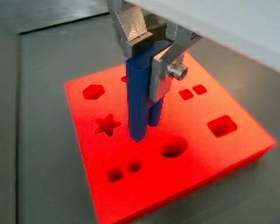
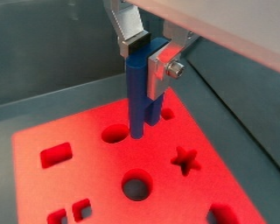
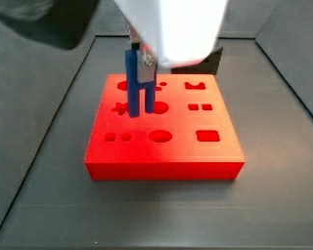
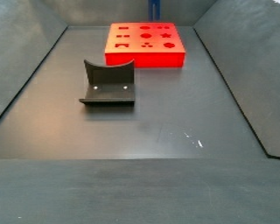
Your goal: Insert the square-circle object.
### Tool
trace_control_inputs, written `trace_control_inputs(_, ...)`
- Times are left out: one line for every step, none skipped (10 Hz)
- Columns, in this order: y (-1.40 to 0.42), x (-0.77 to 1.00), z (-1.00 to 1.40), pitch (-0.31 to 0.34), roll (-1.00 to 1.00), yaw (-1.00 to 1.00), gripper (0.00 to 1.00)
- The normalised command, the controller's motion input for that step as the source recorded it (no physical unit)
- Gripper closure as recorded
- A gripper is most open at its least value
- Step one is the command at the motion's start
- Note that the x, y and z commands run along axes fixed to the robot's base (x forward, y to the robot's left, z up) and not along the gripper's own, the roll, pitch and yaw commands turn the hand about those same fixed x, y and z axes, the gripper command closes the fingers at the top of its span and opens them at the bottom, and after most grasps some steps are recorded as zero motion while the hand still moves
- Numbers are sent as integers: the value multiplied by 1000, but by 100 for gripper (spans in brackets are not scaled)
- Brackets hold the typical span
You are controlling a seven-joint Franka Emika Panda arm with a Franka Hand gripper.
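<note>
My gripper [image 1: 149, 54] is shut on the top of the square-circle object [image 1: 143, 96], a slim blue piece of two parallel legs that hangs upright. It also shows in a wrist view [image 2: 140, 96] and in a side view [image 3: 137, 83]. Its lower ends are well above the top face of the red block [image 1: 84, 166], between the star hole [image 1: 106, 125] and the large round hole [image 1: 173, 149]. They do not touch it. A small square-and-circle hole pair [image 1: 125, 171] lies nearer the block's edge. The flat silver fingers [image 2: 150, 70] clamp the piece's upper end.
The red block [image 4: 145, 59] stands at the far end of the dark grey bin in a side view. The dark grey curved holder [image 4: 108, 85] stands on the floor in front of it. Sloping bin walls [image 4: 25, 79] rise on both sides.
</note>
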Motion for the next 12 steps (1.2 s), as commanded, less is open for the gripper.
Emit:
trace_control_inputs(-14,0,-51,11,-96,-1000,100)
trace_control_inputs(-54,0,0,-11,-179,-960,100)
trace_control_inputs(-6,0,54,-116,-321,-851,100)
trace_control_inputs(0,0,0,-171,-351,-814,100)
trace_control_inputs(-43,-243,0,-221,-306,-734,100)
trace_control_inputs(0,-691,0,-164,-109,-366,100)
trace_control_inputs(0,-500,0,-177,-46,0,100)
trace_control_inputs(-111,-414,0,-196,0,140,100)
trace_control_inputs(-266,-263,0,-187,14,334,100)
trace_control_inputs(-274,-183,-26,-224,-36,357,100)
trace_control_inputs(-160,-114,-86,-250,-103,166,100)
trace_control_inputs(0,0,-89,-220,-147,0,100)
